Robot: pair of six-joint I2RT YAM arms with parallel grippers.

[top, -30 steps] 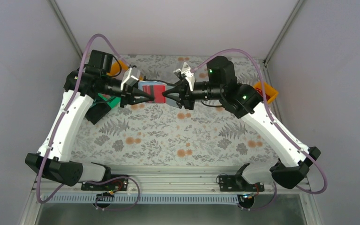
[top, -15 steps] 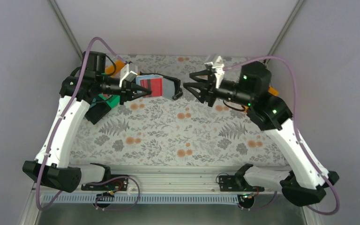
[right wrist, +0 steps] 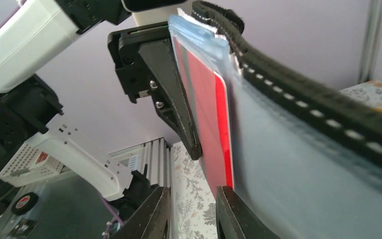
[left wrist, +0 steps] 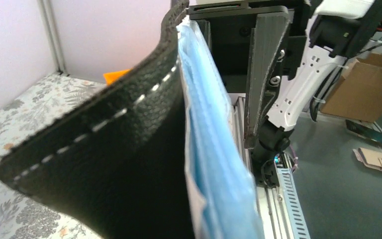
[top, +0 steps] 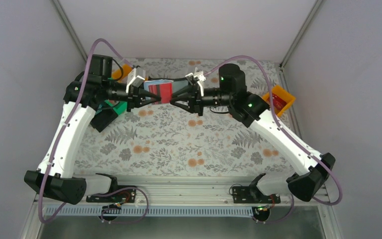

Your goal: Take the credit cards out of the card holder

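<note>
My left gripper (top: pixel 151 95) is shut on the card holder (top: pixel 171 89) and holds it open in the air over the back of the table. In the left wrist view its black outside (left wrist: pixel 109 164) and blue inside (left wrist: pixel 214 164) fill the frame beside one finger (left wrist: pixel 263 74). The red card (top: pixel 164 91) sits in a pocket, partly sticking out (right wrist: pixel 206 124). My right gripper (top: pixel 175 98) is open at the holder's right side. Its fingertips (right wrist: pixel 234 214) stand just below the card's lower edge, not closed on it. I cannot pick out a teal card.
An orange bin (top: pixel 283 94) with something reddish inside stands at the right edge. Another orange bin (top: pixel 123 70) is at the back left. A green bin (top: pixel 115 106) and a black bin (top: pixel 104 119) sit under the left arm. The table (top: pixel 189 144) has a floral cloth.
The right gripper left the holder, swung open to the right, then came back to its right side. The left gripper moved the holder slightly and kept its hold.
</note>
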